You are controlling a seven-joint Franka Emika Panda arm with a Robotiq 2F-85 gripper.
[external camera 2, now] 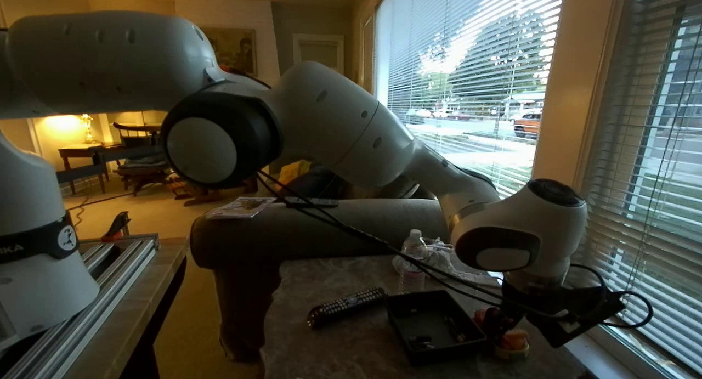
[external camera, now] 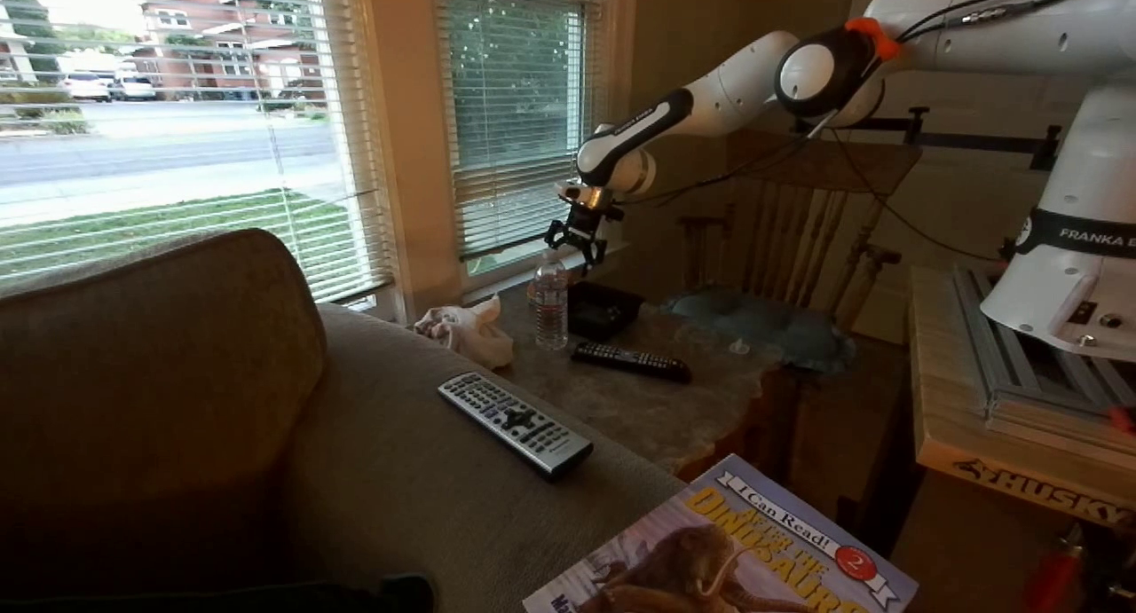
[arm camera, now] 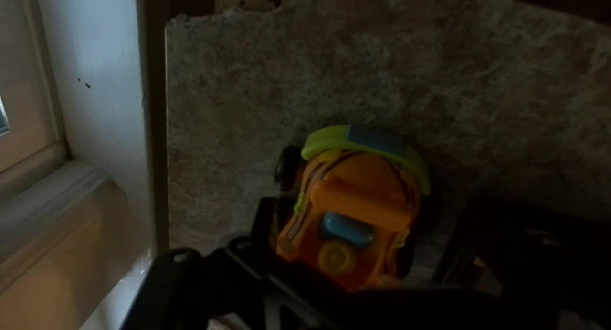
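At the end of the tabletop (arm camera: pixel 429 72) nearest a window (external camera: pixel 515 125), holds the tool (external camera: pixel 571 255) wide apart (in an exterior view), low at an orange toy car (arm camera: pixel 358 196), with nothing gripped in sight. Has the toy car resting on the tabletop, toward the edge by the window. In the wrist view, overlaps one side of the toy car with a dark finger (arm camera: pixel 265 220); cannot tell touching from merely passing in front. Amounts, by judgement, to a stage of being placed about the toy car, short of any grip. Calls for care in any sideways move, given a black tray (external camera 2: pixel 433 320) just beside the toy car and an upright clear bottle (external camera: pixel 551 307) near the tray.

Counting on the tabletop: one toy car, one tray, one bottle, one dark remote (external camera: pixel 631 361), one crumpled white bag (external camera: pixel 475 329) and one pale scrap (external camera: pixel 738 347) too small to name. Inside the tray: several small items (external camera 2: pixel 421 342), too dim to number. On the couch arm (external camera: pixel 382 418): one silver remote (external camera: pixel 515 424) and one book (external camera: pixel 737 551), making two remotes in all. Beyond the tabletop: one wooden chair (external camera: pixel 825 162) with one blue cushion (external camera: pixel 763 329). Above: one robot arm (external camera: pixel 737 85).
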